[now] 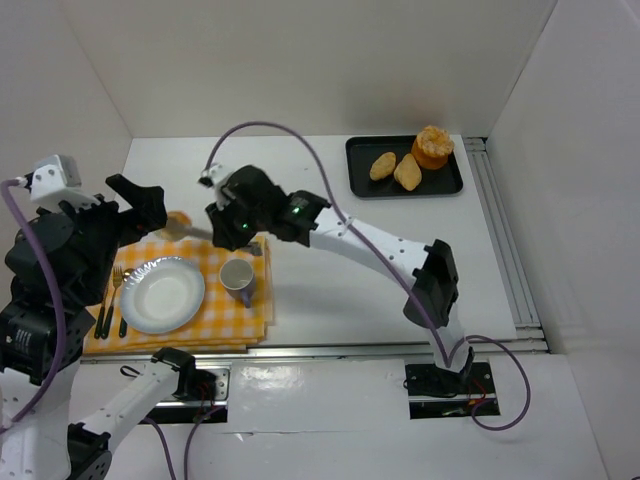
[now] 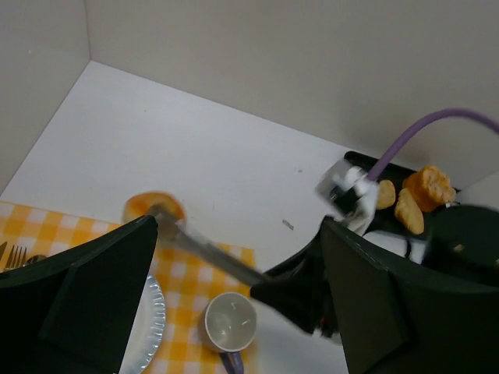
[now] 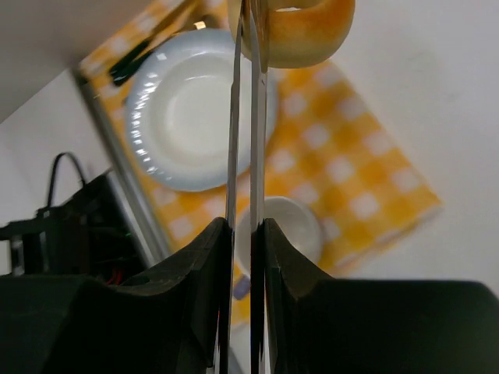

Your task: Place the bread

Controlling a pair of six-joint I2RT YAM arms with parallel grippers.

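The left tool [image 1: 150,212] stands spread and holds nothing. The plate [image 1: 163,294] lies on the checked cloth [image 1: 205,325]. Just beyond its far rim is the bread [image 2: 153,208], pinched in tongs [image 2: 210,253]. Their long axis runs rightward to the right tool [image 3: 248,234], which is pressed together on them. The right tool is nearer the bread.

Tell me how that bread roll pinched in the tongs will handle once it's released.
The bread roll is probably light: thin tongs hold it by one edge. It looks soft, so a harder squeeze could dent it. Its rounded shape may let it rock or roll slightly on the checkered cloth.
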